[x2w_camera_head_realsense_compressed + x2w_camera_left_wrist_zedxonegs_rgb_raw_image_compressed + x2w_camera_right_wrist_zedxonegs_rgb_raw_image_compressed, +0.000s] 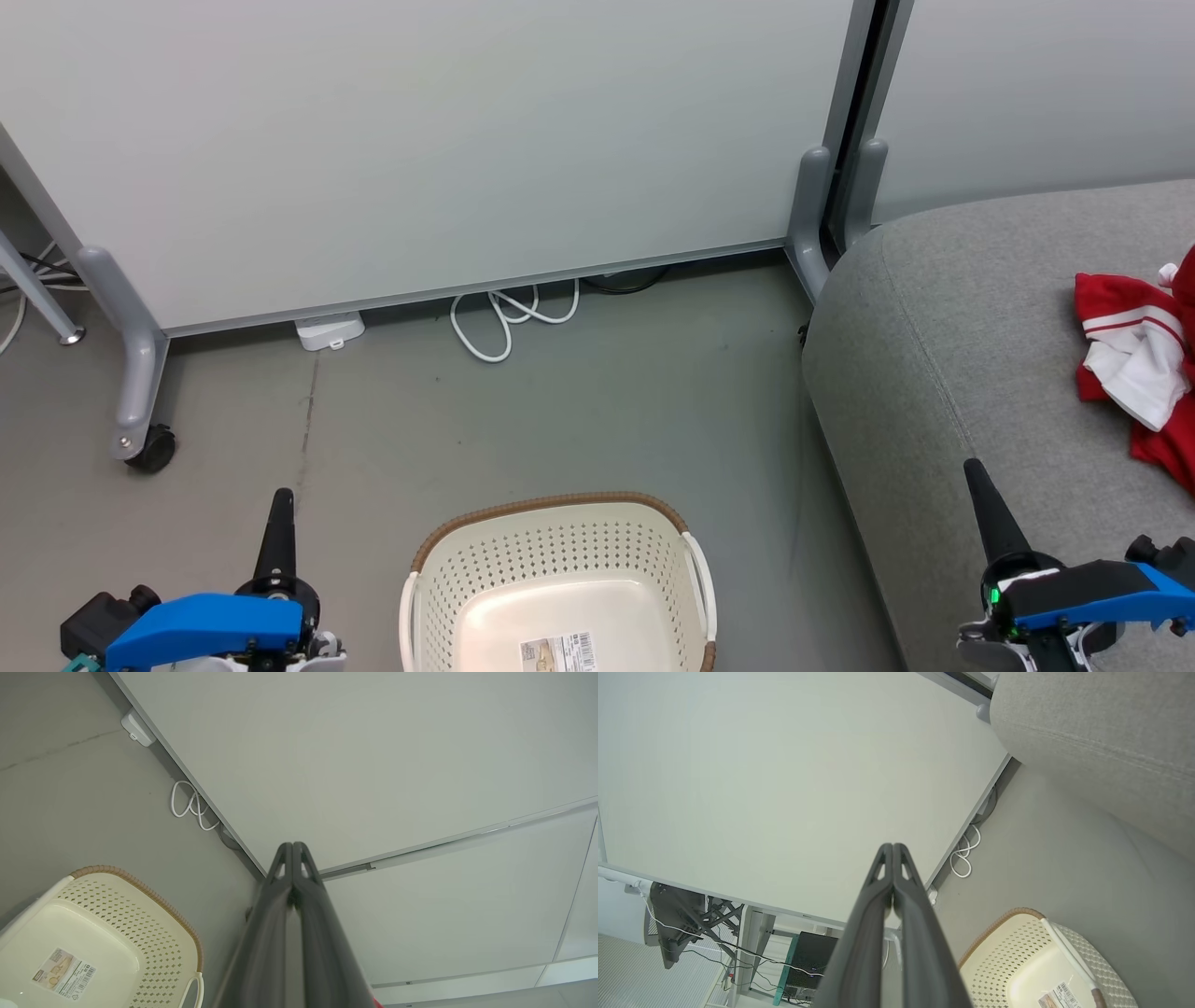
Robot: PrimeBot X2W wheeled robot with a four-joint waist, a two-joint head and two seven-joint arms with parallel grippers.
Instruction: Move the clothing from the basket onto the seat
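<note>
Left gripper [280, 509] and right gripper [978, 481]: fingers pressed together on both, tips free in the air. Basket [551, 511] on the floor between them, bare bottom and barcode sticker [558, 651] showing. Clothing [1134, 359], red and white, heaped on the grey seat [971, 317], right of the basket.

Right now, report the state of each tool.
Left tool: closed, holding nothing.
Right tool: closed, holding nothing.

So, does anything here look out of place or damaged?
Nothing looks damaged. The clothing lies crumpled on the seat, and a white cable lies in loose loops on the floor under the partition. The basket stands upright.
</note>
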